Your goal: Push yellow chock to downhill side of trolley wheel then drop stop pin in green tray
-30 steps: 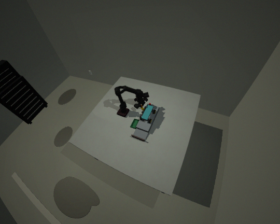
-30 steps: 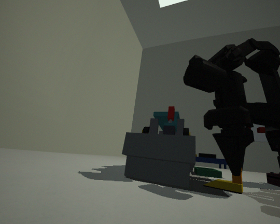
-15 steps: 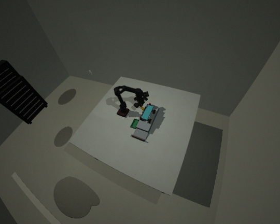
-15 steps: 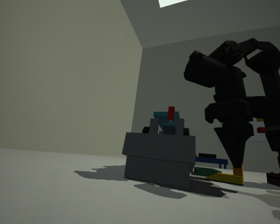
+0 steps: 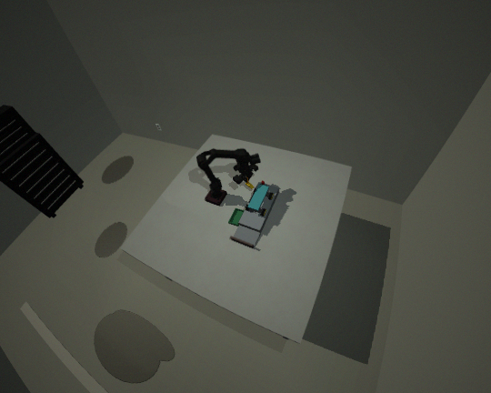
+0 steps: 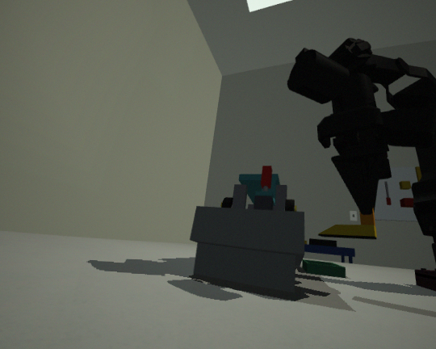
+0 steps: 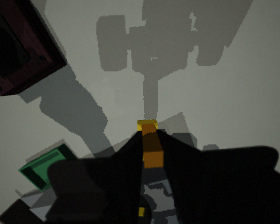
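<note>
My gripper (image 5: 246,180) (image 6: 367,212) (image 7: 148,134) is shut on the orange handle of the yellow chock (image 5: 250,185) (image 6: 349,231) (image 7: 153,159). The chock hangs in the air beside the ramp's uphill end, clear of the table, its base roughly level. The teal trolley (image 5: 258,197) (image 6: 249,178) stands on the grey ramp (image 5: 252,221) (image 6: 248,230). The red-headed stop pin (image 5: 263,183) (image 6: 266,175) stands at the trolley's uphill end. The green tray (image 5: 232,223) (image 6: 324,270) (image 7: 26,171) lies on the table beside the ramp. Whether wheels touch the pin is hidden.
The dark red arm base (image 5: 215,197) (image 6: 433,279) (image 7: 38,65) stands on the tray's side of the ramp. The ramp's lower end has a reddish-brown edge strip (image 5: 242,242). Two grey posts (image 6: 240,196) (image 6: 281,197) flank the pin.
</note>
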Controlling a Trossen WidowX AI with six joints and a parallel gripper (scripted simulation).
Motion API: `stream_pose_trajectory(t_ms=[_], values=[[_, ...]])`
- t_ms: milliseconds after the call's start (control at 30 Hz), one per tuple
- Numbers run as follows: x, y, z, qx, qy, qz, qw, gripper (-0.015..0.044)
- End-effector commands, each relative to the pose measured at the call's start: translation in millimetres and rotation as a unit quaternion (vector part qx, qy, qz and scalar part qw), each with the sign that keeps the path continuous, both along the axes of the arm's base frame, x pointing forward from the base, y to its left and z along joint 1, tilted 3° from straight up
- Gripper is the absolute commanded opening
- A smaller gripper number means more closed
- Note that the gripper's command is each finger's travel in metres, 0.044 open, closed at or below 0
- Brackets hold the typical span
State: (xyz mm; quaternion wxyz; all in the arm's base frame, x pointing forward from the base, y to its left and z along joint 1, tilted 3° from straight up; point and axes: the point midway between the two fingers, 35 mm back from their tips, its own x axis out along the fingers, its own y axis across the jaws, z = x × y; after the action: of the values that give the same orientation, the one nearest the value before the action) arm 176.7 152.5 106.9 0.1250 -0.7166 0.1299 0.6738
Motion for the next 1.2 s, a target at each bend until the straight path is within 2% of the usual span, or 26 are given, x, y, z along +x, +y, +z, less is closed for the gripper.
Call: stream_pose_trajectory(t_ms=[0, 600, 833, 1167], values=[[0, 0, 14, 0.000, -0.004, -0.001, 1.000, 0.0000], [-2, 1, 76, 0.000, -0.004, -0.001, 1.000, 0.0000], [-2, 1, 79, 0.000, -0.004, -0.004, 1.000, 0.0000], [-2, 1, 79, 0.010, -0.006, -0.160, 0.987, 0.0000]])
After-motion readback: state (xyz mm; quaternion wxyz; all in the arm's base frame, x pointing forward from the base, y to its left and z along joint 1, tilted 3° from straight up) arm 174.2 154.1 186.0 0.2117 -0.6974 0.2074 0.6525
